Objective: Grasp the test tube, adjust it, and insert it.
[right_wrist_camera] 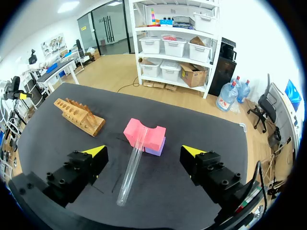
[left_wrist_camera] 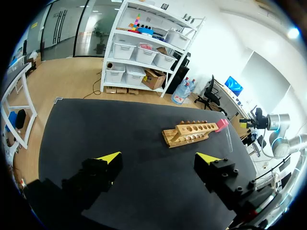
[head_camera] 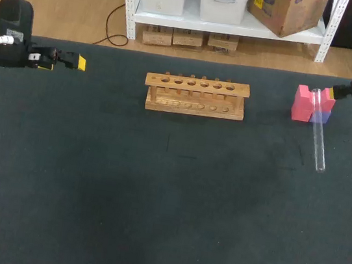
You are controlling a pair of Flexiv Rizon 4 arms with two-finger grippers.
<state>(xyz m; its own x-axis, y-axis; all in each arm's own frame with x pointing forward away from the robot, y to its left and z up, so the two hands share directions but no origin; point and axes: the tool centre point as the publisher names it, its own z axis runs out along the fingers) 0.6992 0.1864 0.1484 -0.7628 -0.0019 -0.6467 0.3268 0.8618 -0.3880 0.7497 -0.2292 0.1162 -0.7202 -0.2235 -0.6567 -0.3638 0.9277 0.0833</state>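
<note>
Jaws on both arms stand spread and empty, so no step is done yet. The tube (head_camera: 319, 142) lies on the tabletop (head_camera: 153, 201), one end propped on the pink block (head_camera: 306, 104), just ahead of the right jaws. The rack (head_camera: 195, 97) looks empty. Grasping, adjusting and inserting are all left.

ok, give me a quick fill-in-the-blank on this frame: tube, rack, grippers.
1. The block propping up one end of the test tube is ___.
2. The top bar of the wooden rack has ___ holes, all empty.
3. The left gripper and the right gripper both have their fingers ___, holding nothing.
Missing words: pink; six; open.
</note>
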